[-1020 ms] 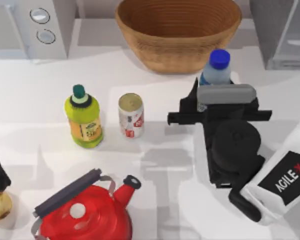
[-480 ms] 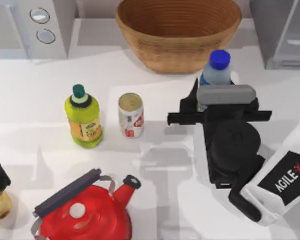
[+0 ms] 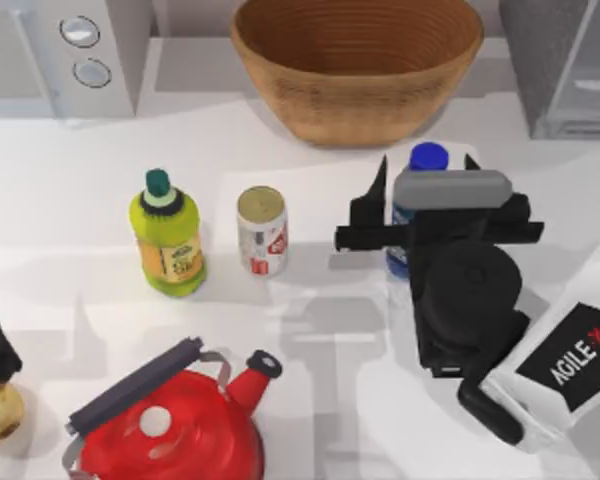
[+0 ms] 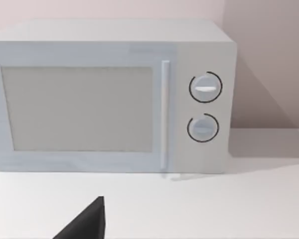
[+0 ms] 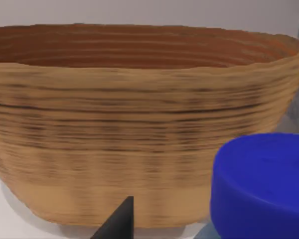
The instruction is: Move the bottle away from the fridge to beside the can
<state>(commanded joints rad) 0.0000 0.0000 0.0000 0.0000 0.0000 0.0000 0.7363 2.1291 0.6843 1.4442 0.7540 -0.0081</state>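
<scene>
1. Blue-capped clear bottle stands on the white tabletop, right of centre, in front of the woven basket.
2. Right gripper surrounds the bottle, fingers grasping its body.
3. Small silver can stands well apart to the left, beside a yellow-green bottle.
4. Grey fridge sits at the far right corner.
5. Left gripper faces the white microwave; whether its fingers are closed cannot be told.

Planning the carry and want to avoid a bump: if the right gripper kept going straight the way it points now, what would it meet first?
The right gripper sits at the bottle and points toward the table's back edge. Straight on, the first thing would likely be the wicker basket, which looms behind the blue cap in the right wrist view; the gap is hard to judge.
</scene>
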